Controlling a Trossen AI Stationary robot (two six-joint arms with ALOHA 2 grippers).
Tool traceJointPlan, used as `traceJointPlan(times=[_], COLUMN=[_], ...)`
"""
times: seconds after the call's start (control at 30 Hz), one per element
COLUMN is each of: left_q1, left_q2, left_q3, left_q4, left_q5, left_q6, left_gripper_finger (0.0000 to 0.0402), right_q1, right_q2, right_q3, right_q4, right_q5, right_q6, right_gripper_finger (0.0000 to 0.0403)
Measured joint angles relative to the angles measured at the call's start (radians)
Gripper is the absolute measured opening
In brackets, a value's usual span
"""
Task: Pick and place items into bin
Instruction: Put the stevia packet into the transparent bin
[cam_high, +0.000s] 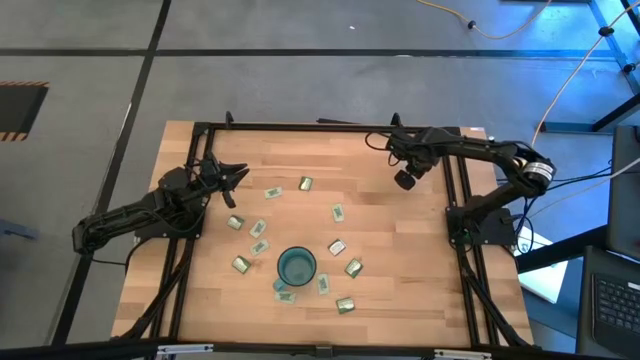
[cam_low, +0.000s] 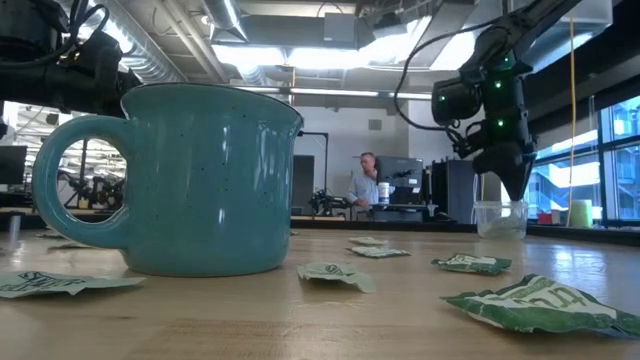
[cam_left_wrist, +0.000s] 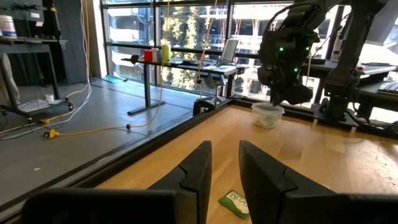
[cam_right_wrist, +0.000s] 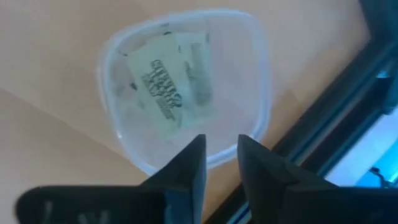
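Ringing the teal mug, green packets lie scattered on the wooden table. Beyond it, the right gripper, fingers slightly apart and empty, hangs over the translucent cup, two packets inside. Left gripper, parted, waits well left of the mug.

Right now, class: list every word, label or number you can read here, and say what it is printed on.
Packets in the plastic cup: dark green print, too blurred to read.
Packet nearest the low camera: white lettering, not readable.
Packet under the left hand: white lettering, too small to read.
Mug: no text.
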Motion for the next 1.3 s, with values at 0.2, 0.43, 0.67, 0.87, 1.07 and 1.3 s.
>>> traceJointPlan(times=[0.2,0.43,0.67,0.87,1.07,1.3], left_q1=[0.0,0.0,0.0,0.0,0.0,0.0], left_q2=[0.0,0.0,0.0,0.0,0.0,0.0], left_q3=[0.0,0.0,0.0,0.0,0.0,0.0], left_q4=[0.0,0.0,0.0,0.0,0.0,0.0], left_q5=[0.0,0.0,0.0,0.0,0.0,0.004], left_q6=[0.0,0.0,0.0,0.0,0.0,0.0], left_gripper_finger=[0.0075,0.0075,0.0075,0.0075,0.0075,0.0075], right_q1=[0.045,0.219,0.442,0.566,0.604,0.605], right_q2=[-0.082,-0.181,-0.111,0.026,0.175,0.301], right_q3=[0.019,0.04,0.041,0.041,0.041,0.04], right_q4=[0.004,0.176,0.438,0.648,0.799,0.826], right_q5=[0.019,-0.187,-0.225,-0.224,-0.223,-0.222], right_q6=[-0.001,-0.091,-0.158,-0.217,-0.236,-0.234], right_gripper_finger=[0.0125,0.0126,0.0126,0.0126,0.0126,0.0126])
